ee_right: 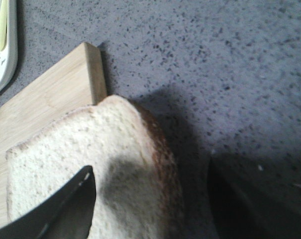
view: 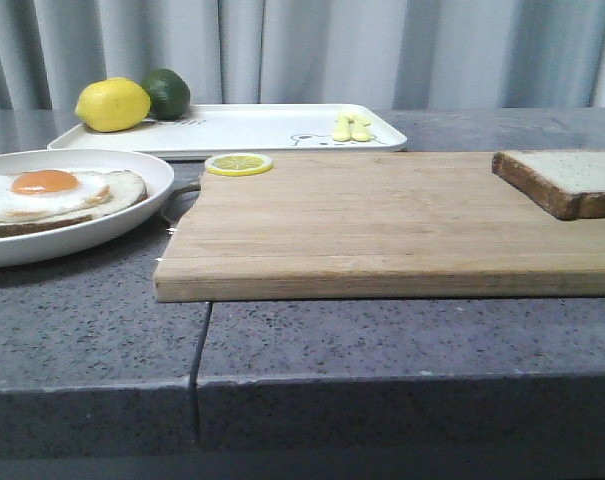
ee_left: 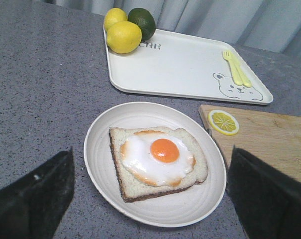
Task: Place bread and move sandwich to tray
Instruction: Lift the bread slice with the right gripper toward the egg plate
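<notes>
The bread lies flat on the right end of the wooden cutting board. In the right wrist view my right gripper is open low over the bread: one finger is above the slice, the other beyond its crusted edge over the counter. A single egg-topped slice sits on the round white plate; it also shows at the left of the front view. My left gripper is open and empty above the plate. The white tray lies at the back. Neither gripper shows in the front view.
Two lemons and a lime sit on the tray's far corner, and a yellow fork lies on its other end. A lemon slice rests on the board's corner. The grey counter's front edge is close.
</notes>
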Action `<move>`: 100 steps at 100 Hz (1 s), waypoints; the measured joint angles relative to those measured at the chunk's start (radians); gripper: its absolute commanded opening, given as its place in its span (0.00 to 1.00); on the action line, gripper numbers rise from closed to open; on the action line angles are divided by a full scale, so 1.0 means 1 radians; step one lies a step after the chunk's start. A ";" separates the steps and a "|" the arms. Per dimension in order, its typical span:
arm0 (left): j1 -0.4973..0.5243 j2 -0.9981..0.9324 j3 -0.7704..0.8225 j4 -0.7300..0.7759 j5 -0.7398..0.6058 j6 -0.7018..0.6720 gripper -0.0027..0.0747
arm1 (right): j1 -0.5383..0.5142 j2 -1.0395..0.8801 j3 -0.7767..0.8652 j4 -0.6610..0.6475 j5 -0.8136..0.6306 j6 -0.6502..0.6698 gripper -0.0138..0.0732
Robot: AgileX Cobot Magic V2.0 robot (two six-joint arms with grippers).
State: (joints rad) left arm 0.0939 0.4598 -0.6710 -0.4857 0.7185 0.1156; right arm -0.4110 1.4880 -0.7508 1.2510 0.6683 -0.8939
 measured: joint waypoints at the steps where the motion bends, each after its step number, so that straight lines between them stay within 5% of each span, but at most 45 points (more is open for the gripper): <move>1: 0.000 0.000 0.000 0.000 0.000 0.000 0.79 | 0.003 0.000 0.001 0.003 0.000 -0.003 0.72; 27: 0.000 0.000 0.000 0.000 0.002 0.000 0.79 | 0.028 0.040 -0.011 0.048 0.021 -0.027 0.66; 58: 0.000 0.000 0.000 0.000 0.002 0.000 0.79 | 0.030 0.056 -0.011 0.051 -0.006 -0.025 0.02; 100: 0.000 0.000 0.000 0.000 0.002 0.000 0.79 | 0.060 -0.210 -0.119 0.064 0.072 0.023 0.03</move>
State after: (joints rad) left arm 0.0939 0.4598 -0.6710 -0.4857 0.7201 0.1156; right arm -0.3506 1.2776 -0.8702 1.3147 0.7399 -0.8712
